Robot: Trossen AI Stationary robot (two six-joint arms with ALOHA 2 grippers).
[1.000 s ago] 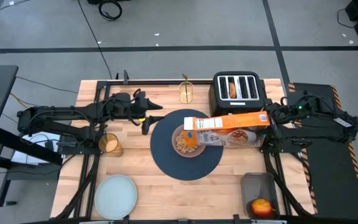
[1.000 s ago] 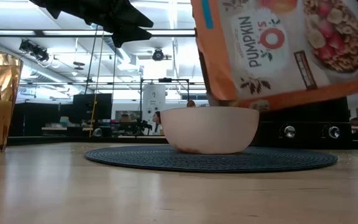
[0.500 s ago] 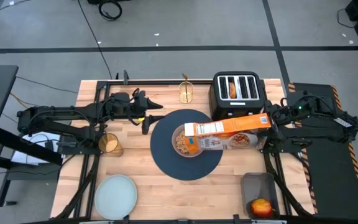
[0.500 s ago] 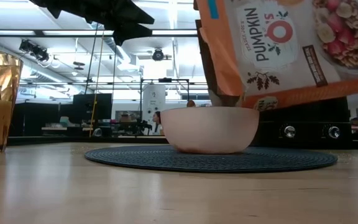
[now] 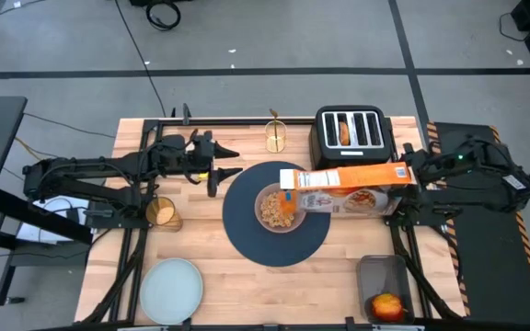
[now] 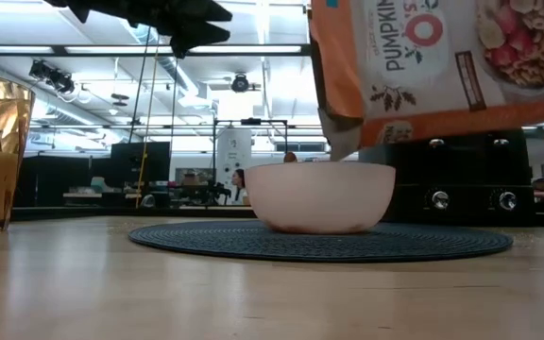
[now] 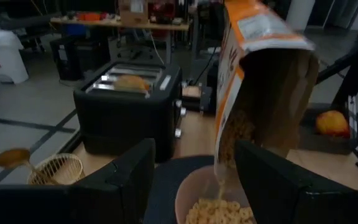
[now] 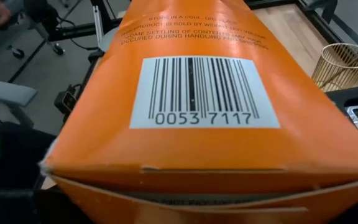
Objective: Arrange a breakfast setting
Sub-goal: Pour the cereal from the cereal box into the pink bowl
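While the left hand (image 5: 231, 160) waits open, the right hand (image 5: 410, 175) grips the cereal box (image 5: 348, 187) above the tan bowl (image 5: 275, 208).

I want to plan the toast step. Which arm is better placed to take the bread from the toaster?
Probably left: its gripper hovers open and empty; the right gripper holds the cereal box beside the toaster holding bread.

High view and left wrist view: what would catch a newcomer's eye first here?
The orange cereal box, held on its side by the right gripper with its open end over the tan bowl, which holds cereal and sits on the dark-blue placemat. Next, the black toaster at the table's far edge with bread in a slot, and the left gripper hovering open left of the placemat.
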